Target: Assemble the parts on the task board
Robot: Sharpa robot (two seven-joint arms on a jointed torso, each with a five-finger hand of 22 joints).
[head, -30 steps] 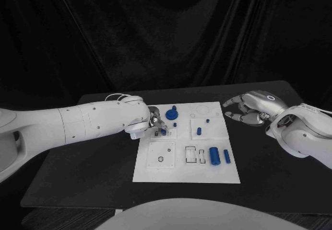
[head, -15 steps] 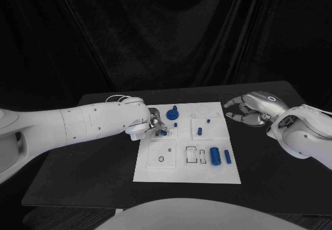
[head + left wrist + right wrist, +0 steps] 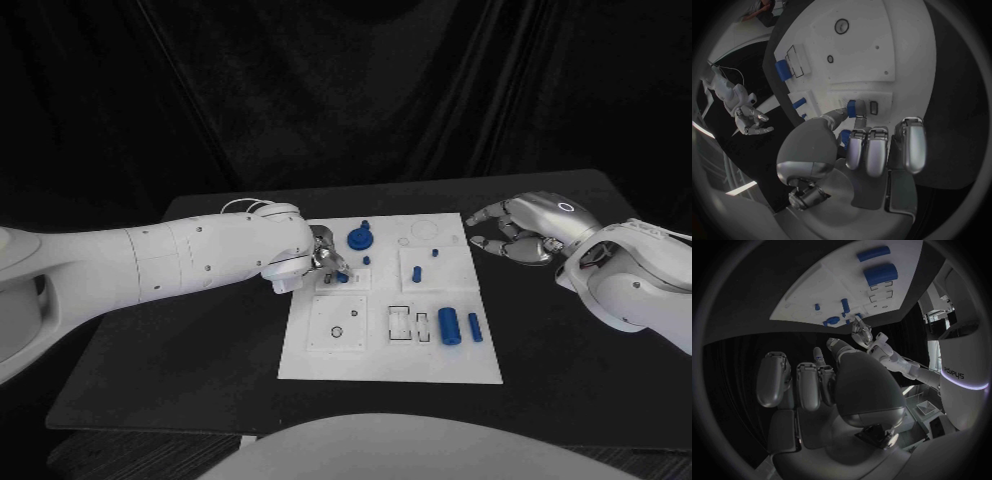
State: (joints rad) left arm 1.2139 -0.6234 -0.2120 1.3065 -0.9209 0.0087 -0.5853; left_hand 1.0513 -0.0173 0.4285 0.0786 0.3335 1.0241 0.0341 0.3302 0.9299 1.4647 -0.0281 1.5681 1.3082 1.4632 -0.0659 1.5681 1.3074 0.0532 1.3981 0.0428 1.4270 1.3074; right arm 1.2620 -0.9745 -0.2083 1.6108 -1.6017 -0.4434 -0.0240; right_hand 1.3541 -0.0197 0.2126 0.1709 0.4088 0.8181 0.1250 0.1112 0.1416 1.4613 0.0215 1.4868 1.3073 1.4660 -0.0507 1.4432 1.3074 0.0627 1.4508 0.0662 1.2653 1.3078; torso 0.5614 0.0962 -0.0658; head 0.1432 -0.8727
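The white task board (image 3: 325, 355) lies mid-table. My left hand (image 3: 320, 262) is over its upper-left part and pinches a small blue part (image 3: 856, 107) between thumb and fingers, right at a recess in the board (image 3: 873, 45). A round blue piece (image 3: 359, 238) stands just beyond that hand. Two short blue pegs (image 3: 415, 271) lie mid-board. A thick blue cylinder (image 3: 449, 325) and a slim one (image 3: 473, 325) lie near the right edge. My right hand (image 3: 516, 232) hovers off the board's upper-right corner, fingers loosely spread, holding nothing.
Empty outlined slots (image 3: 407, 324) and a square plate with a hole (image 3: 338, 331) sit on the board's near half. Black tabletop (image 3: 188, 350) surrounds the board, and a dark curtain hangs behind the table.
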